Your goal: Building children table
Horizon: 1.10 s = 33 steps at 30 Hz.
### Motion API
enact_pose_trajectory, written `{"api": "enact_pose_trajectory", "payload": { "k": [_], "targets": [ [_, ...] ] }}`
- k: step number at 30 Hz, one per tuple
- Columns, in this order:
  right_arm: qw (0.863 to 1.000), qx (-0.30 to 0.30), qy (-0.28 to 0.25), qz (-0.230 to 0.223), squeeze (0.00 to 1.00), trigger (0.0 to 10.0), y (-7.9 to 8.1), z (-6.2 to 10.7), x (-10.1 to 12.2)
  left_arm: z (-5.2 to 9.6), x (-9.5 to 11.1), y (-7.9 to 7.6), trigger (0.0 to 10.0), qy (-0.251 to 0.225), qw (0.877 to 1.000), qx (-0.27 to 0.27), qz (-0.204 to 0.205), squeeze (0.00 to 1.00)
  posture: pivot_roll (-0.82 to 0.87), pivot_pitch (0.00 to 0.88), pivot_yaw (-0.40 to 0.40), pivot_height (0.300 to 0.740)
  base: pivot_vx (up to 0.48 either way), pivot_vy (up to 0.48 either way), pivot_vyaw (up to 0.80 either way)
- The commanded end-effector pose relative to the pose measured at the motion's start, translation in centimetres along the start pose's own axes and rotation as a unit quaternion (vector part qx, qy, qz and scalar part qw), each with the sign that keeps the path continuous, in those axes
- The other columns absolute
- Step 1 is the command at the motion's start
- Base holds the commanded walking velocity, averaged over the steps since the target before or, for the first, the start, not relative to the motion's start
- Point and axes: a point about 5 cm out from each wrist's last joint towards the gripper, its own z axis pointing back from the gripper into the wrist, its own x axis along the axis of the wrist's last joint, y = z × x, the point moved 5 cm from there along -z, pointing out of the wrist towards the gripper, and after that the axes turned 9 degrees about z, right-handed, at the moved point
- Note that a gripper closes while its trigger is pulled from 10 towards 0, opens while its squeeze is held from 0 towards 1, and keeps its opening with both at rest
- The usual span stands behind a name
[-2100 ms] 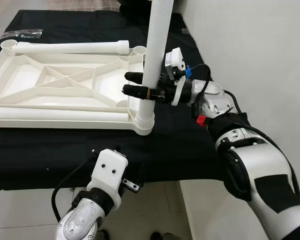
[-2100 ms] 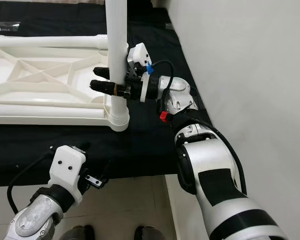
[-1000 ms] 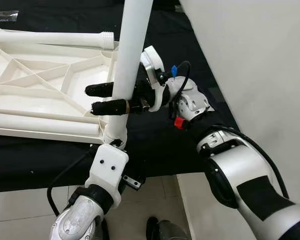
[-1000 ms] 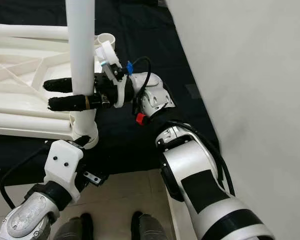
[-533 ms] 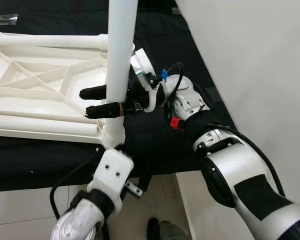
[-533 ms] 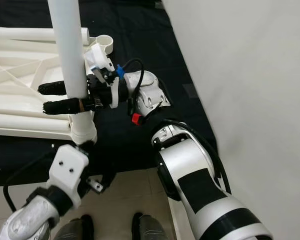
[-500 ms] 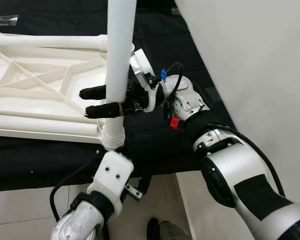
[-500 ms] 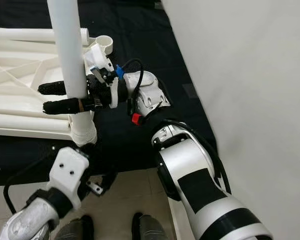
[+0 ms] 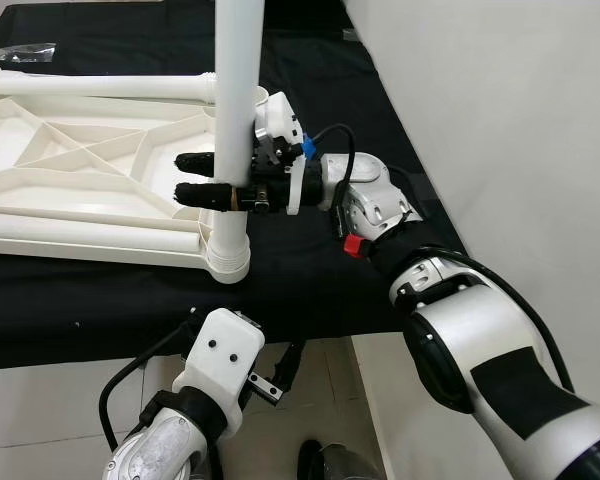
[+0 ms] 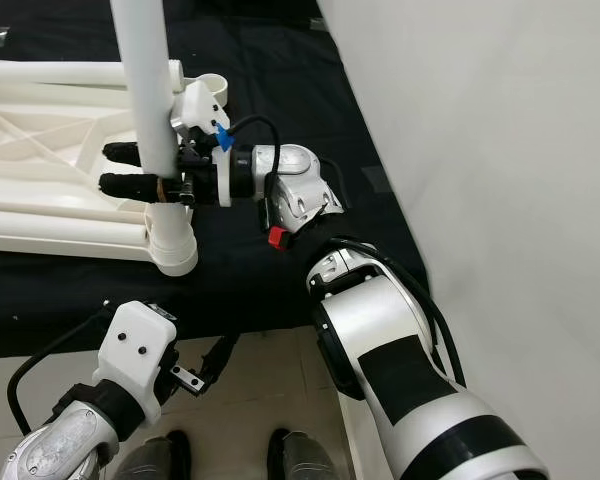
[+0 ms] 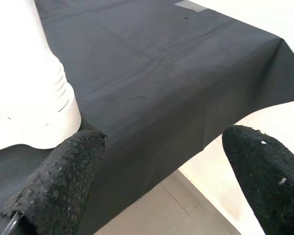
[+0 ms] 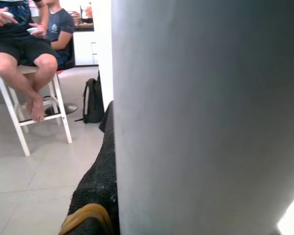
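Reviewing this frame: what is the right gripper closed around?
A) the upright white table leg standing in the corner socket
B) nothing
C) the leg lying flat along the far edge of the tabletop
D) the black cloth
A: the right gripper has its black fingers on either side of the upright white table leg, above the corner socket of the upturned tabletop.

White table leg (image 9: pixel 234 110) upright in corner socket (image 9: pixel 226 262) of upturned white tabletop (image 9: pixel 90 170).

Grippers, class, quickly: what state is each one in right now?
Right gripper: shut on the upright table leg.
Left gripper: open, holding nothing, at the near table edge.
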Motion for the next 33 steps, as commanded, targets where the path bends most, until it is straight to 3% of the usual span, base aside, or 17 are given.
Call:
{"api": "enact_pose_trajectory", "payload": {
  "k": [1,10,13,14,17,21,22,26,30,33],
  "targets": [
    [0.997,0.028,0.074,0.02,0.0,10.0,1.1,0.8,-2.6,0.0,-0.8,0.0,10.0,0.014,1.0,0.0,0.0,0.0,0.16,0.264,-0.147,0.74,0.0,0.0,0.0],
    [0.987,0.011,0.157,0.041,0.0,10.0,0.7,-0.2,-4.0,-0.1,-0.7,-0.1,10.0,0.01,1.0,-0.001,0.0,0.0,0.16,0.261,-0.149,0.74,0.0,0.0,0.0],
    [0.994,0.053,0.076,0.062,0.0,10.0,1.6,-1.1,-1.6,-0.1,-0.9,-0.1,10.0,0.011,1.0,-0.003,0.0,0.0,0.15,0.27,-0.15,0.74,0.0,0.0,0.0],
    [0.994,0.053,0.076,0.062,0.0,10.0,1.6,-1.1,-1.6,-0.1,-0.9,-0.1,10.0,0.011,1.0,-0.003,0.0,0.0,0.15,0.27,-0.15,0.74,0.0,0.0,0.0],
    [0.99,0.132,0.028,0.051,0.0,10.0,3.2,-0.6,-0.6,0.0,-1.0,-0.1,10.0,0.011,1.0,-0.004,-0.001,0.0,0.15,0.275,-0.148,0.74,0.0,0.0,0.0],
    [0.983,0.168,0.05,0.049,0.0,10.0,4.0,-0.2,-1.3,0.0,-1.0,0.0,10.0,0.011,1.0,-0.002,0.0,0.0,0.15,0.279,-0.146,0.74,0.0,0.0,0.0],
    [0.983,0.155,0.083,0.052,0.0,10.0,3.6,-0.2,-2.1,0.0,-1.0,0.0,10.0,0.01,1.0,-0.002,-0.002,0.0,0.15,0.28,-0.146,0.74,0.0,0.0,0.0],
    [0.982,0.143,0.107,0.056,0.0,10.0,3.3,-0.2,-2.6,0.0,-1.0,0.0,10.0,0.01,1.0,-0.003,-0.004,0.0,0.14,0.289,-0.146,0.74,0.0,0.0,0.0],
    [0.981,0.054,0.166,0.082,0.0,10.0,0.5,0.4,-2.8,-0.1,-0.9,0.0,10.0,0.008,1.0,-0.002,-0.004,0.0,0.14,0.289,-0.146,0.74,0.0,0.0,0.0],
    [0.985,0.014,0.146,0.087,0.0,10.0,-0.8,0.5,-1.6,-0.1,-0.9,0.0,10.0,0.007,1.0,-0.001,-0.003,0.0,0.14,0.282,-0.144,0.74,0.0,0.0,0.0]
  ]
}}
